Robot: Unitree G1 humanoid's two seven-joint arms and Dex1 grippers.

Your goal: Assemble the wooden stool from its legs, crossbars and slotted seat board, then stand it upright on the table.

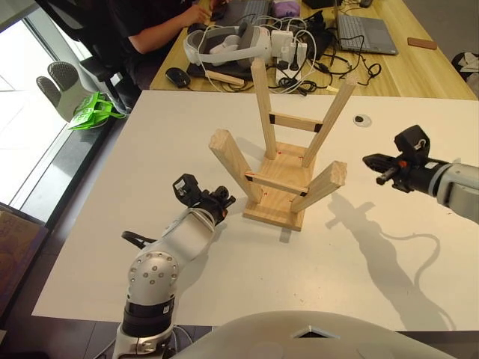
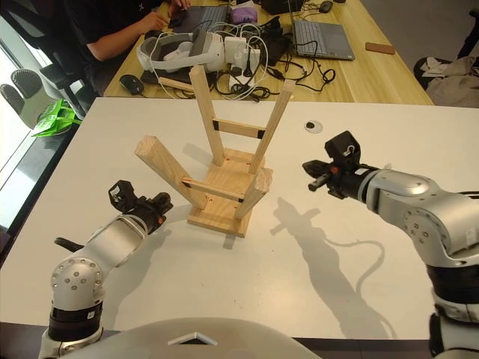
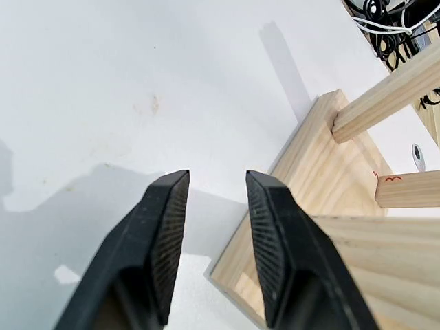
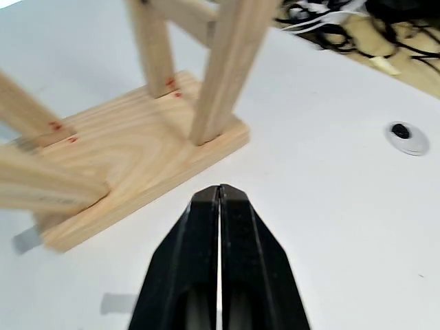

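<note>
Nearest the robot, the left gripper (image 3: 216,185) hovers low over the matte white table (image 1: 135,164). Its 2 black ribbed pads (image 3: 168,240) are spread apart with nothing between them, just beside the near left corner of the flat, rectangular pale-wood seat board (image 1: 271,211).

That board lies face down on the table, so the light, bare-timber stool (image 1: 278,176) is upside down. Its 4 square-sectioned legs (image 1: 228,161) point up and splay outward, and 2 short crossbars (image 1: 294,121) with dark ends join them in pairs. The wood shows open grain, crisp edges and small red marks at the joints. The legs look seated in the slots, though how firmly cannot be told.

On the stool's right side the right gripper (image 4: 220,199) hangs above the table. Its smooth black fingers are pressed together on nothing, and it points toward the board's right edge but is apart from it.

Assembly appears done, and turning the stool over seems to be what remains. For that move, the stool lies right of and just beyond the left gripper, the nearer of the 2. The board's long axis runs away from the robot. The smooth tabletop may let the board slide when tipped.

Beyond lie a round pale grommet (image 1: 363,120) in the table, then a long yellowish wooden desk (image 1: 426,71) carrying a white headset (image 1: 224,41) and a grey laptop (image 1: 364,34).
</note>
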